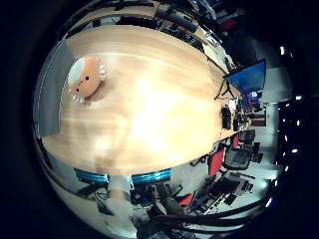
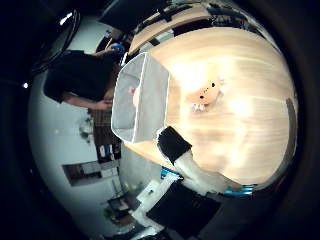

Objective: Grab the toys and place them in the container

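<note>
An orange and white plush toy [image 1: 85, 78] lies on the light wooden table [image 1: 159, 110]; it also shows in the right thumb side palm view [image 2: 207, 95]. A grey rectangular container [image 2: 140, 100] stands on the table's edge, a short way from the toy. My right hand [image 2: 185, 155] is well above the table. One black-tipped white finger reaches straight into the right thumb side palm view, over the table near the container's corner. It touches neither the toy nor the container.
A person in black [image 2: 85, 78] sits just behind the container. A blue screen [image 1: 247, 77] stands beyond the table's far end. Office chairs [image 1: 234, 159] and desks stand around the table's edge.
</note>
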### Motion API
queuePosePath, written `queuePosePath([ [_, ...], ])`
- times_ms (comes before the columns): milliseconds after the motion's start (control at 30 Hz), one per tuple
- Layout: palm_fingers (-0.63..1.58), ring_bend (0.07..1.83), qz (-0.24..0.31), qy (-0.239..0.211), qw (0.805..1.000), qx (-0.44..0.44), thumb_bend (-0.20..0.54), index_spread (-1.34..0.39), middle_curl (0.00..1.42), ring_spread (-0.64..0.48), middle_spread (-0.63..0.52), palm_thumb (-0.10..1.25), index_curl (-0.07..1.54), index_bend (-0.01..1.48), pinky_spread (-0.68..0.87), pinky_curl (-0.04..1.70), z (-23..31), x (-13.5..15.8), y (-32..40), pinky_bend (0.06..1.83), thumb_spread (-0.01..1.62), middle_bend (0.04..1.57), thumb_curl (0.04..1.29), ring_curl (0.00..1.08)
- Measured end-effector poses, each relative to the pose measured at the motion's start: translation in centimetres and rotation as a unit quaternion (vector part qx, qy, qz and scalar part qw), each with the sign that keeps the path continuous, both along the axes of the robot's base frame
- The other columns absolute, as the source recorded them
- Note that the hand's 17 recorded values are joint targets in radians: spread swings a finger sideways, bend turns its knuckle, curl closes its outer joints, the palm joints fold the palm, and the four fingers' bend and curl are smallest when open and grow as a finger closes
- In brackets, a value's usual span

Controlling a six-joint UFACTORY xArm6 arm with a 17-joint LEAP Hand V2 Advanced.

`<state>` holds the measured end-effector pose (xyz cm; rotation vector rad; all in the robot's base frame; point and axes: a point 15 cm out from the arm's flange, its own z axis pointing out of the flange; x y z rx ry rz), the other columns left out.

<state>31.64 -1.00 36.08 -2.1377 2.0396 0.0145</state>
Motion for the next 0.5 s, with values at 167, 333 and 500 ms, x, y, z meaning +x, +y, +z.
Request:
queuePosePath([
  [167, 0.37, 0.41, 0.0, 0.002, 1.0, 0.001, -0.025, -0.46, 0.37, -0.07, -0.14, 0.31, 0.34, 0.18, 0.38, 0.23, 0.03, -0.17, 0.07, 0.18, 1.05, 0.26, 0.28, 0.21],
  [333, 0.37, 0.41, -0.001, -0.002, 1.0, 0.001, -0.025, -0.46, 0.37, -0.07, -0.14, 0.31, 0.34, 0.18, 0.38, 0.22, 0.16, -0.09, 0.05, 0.18, 1.05, 0.26, 0.28, 0.21],
  [500, 0.37, 0.4, 0.0, 0.0, 1.0, 0.001, -0.025, -0.46, 0.37, -0.07, -0.14, 0.31, 0.34, 0.18, 0.38, 0.22, 0.01, 0.08, 0.1, 0.19, 1.05, 0.27, 0.28, 0.21],
])
